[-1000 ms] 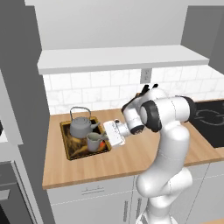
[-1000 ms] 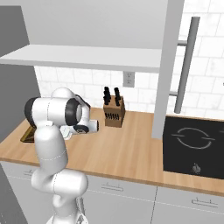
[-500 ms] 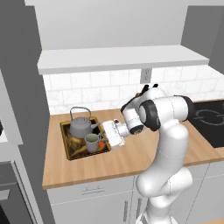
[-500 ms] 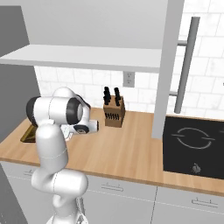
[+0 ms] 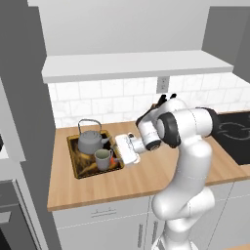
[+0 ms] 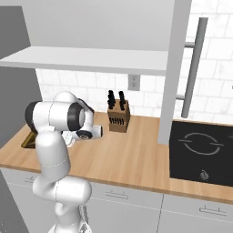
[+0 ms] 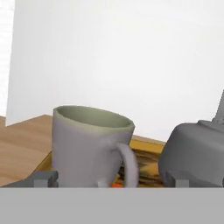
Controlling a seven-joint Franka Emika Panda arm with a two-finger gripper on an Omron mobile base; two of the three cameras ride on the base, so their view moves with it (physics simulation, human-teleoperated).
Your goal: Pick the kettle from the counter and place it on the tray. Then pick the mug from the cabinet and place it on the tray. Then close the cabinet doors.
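Now your tray (image 5: 74, 163) on the counter (image 5: 146, 178) holds both pieces: the kettle (image 5: 90, 140) sits toward the back and the mug (image 5: 103, 158) stands upright just in front of it, handle turned toward the arm. Your gripper (image 5: 118, 152) sits level with the mug, jaws spread wide on either side and released from it.

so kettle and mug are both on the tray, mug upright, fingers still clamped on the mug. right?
Not quite. The kettle and the mug both stand on the tray, mug upright, but the fingers are no longer clamped: they have opened. The hand view shows the tips standing wide to either side of the mug, with space around it.
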